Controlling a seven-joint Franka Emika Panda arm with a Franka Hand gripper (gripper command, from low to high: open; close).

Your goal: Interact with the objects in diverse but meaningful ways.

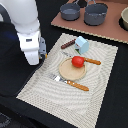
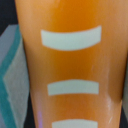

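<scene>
The yellow-orange ridged bread block (image 2: 70, 65) fills the wrist view, with pale stripes across it. It sits right against the camera, held in my gripper (image 1: 44, 54), whose fingers are hidden; only an orange sliver shows there in the exterior view. The gripper hangs over the mat's edge on the exterior view's left. A red tomato (image 1: 77, 61) rests on the tan plate (image 1: 65, 74). Behind the plate lie the dark brown sausage stick (image 1: 68, 44) and the pale blue carton (image 1: 82, 45).
A striped placemat (image 1: 100, 95) carries the plate, an orange-handled fork (image 1: 70, 82) and a knife (image 1: 89, 60). Two grey pots (image 1: 70, 11) (image 1: 95, 14) stand on a brown board at the back, with a bowl (image 1: 124, 19) at the exterior view's right.
</scene>
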